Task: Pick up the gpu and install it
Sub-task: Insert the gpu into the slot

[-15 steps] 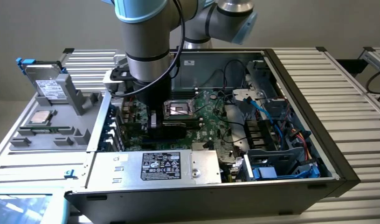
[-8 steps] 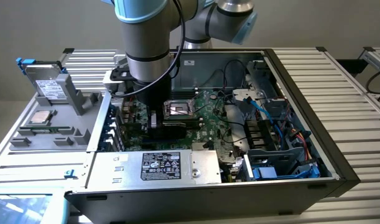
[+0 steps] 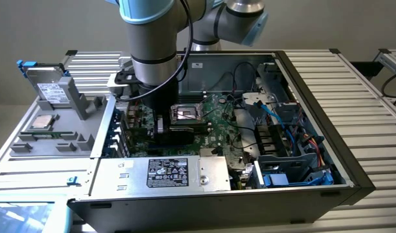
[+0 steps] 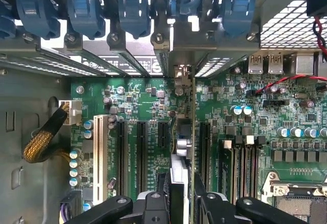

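In the wrist view the gpu [image 4: 183, 147] stands on edge between my fingers [image 4: 153, 206], thin and upright, with its silver end bracket [image 4: 183, 73] reaching toward the case's rear slot openings. My gripper [image 4: 181, 208] is shut on the gpu, right over the green motherboard [image 4: 133, 101], in line with one of the black expansion slots. I cannot tell whether the card's edge sits in the slot. In the exterior view my gripper [image 3: 160, 127] is lowered into the open computer case [image 3: 314, 145], left of the CPU socket [image 3: 184, 114].
Blue slot latches [image 4: 133, 9] line the case's rear wall. Free black slots [image 4: 142, 152] and a white one [image 4: 99, 152] lie beside the card, memory slots [image 4: 240, 163] on its other side. A grey parts tray [image 3: 61, 131] holds a hard drive [image 3: 52, 90]. The power supply [image 3: 168, 174] sits in front.
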